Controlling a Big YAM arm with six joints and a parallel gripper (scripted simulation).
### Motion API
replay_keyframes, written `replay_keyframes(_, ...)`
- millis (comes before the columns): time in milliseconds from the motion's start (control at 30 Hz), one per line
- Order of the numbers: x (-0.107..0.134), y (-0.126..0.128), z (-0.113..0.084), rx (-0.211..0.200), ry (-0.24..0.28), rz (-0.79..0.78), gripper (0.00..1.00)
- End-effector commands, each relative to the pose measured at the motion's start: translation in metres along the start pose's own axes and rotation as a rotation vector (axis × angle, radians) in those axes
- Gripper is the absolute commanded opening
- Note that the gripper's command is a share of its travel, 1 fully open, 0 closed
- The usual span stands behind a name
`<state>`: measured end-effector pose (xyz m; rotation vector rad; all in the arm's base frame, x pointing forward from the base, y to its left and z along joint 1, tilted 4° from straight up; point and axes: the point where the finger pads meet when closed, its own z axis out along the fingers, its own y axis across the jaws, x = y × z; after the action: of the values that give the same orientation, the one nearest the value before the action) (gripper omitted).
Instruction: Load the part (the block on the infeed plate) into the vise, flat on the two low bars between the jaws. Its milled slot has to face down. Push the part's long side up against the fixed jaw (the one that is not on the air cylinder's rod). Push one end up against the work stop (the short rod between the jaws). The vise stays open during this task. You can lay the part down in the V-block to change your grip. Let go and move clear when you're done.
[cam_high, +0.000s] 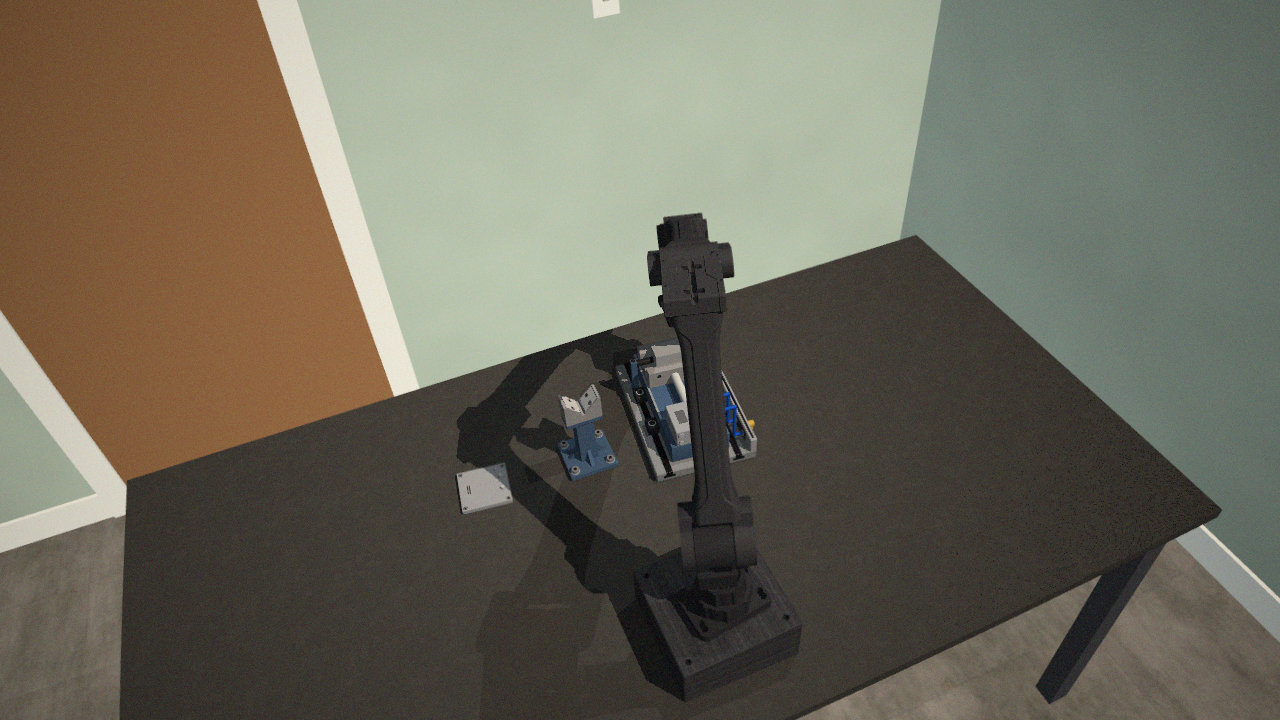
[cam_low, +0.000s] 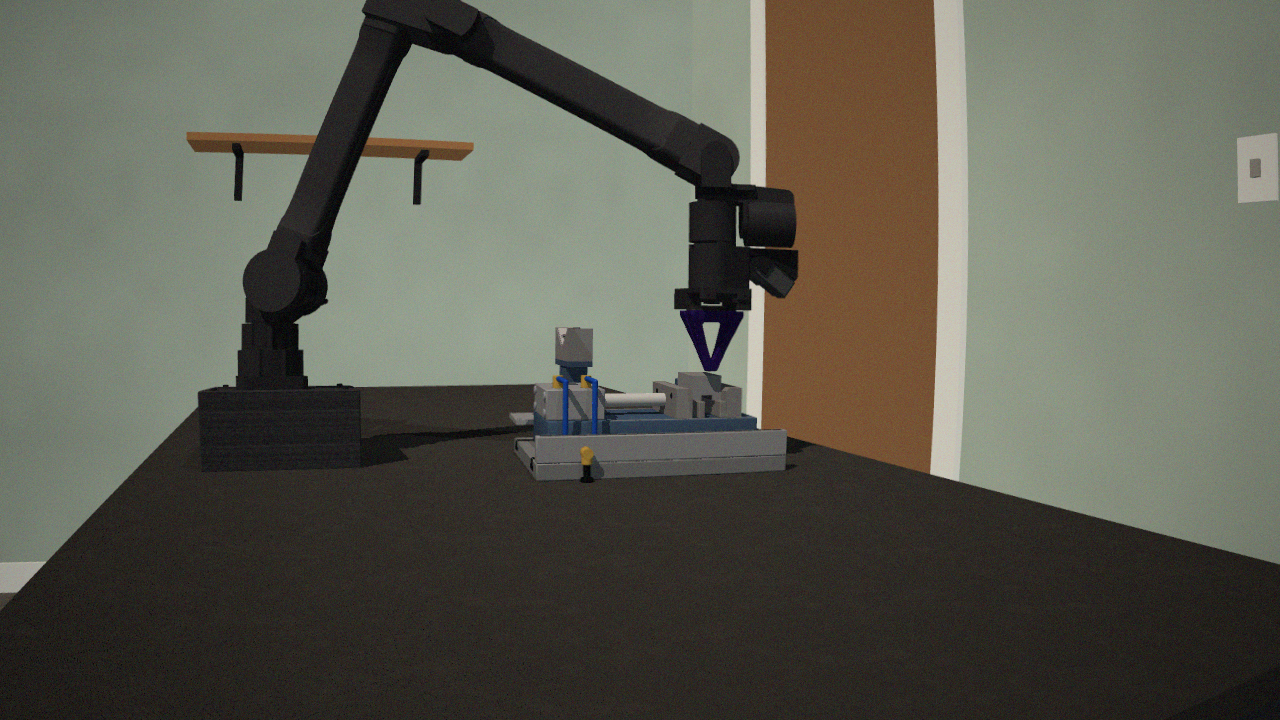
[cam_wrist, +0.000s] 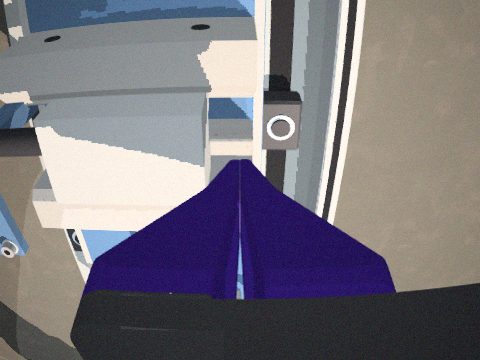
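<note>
Quantities: one vise (cam_high: 749, 449) (cam_low: 662, 450) (cam_wrist: 327, 100) with two jaws; one part (cam_high: 663, 354) (cam_low: 699, 385) (cam_wrist: 125, 175) between the jaws; two blue hoses (cam_high: 732, 416) (cam_low: 564, 410) outside the jaws; one V-block (cam_high: 582, 413) (cam_low: 573, 346) and one infeed plate (cam_high: 484, 488) (cam_low: 520, 418) apart from the jaws.

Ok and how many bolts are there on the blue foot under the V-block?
4 bolts, one near each corner of the blue foot. All four corners show in the top view, so none looks hidden there; the wrist view catches only one.
</note>
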<state>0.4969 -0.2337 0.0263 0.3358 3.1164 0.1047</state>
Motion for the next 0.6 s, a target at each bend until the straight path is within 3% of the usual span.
replay_keyframes(0, -0.0073, 0.0041, 0.0059, 0.001, -0.003, -0.002, 0.0)
replay_keyframes(567, -0.0152, 0.0023, -0.0007, 0.004, -0.019, -0.003, 0.0)
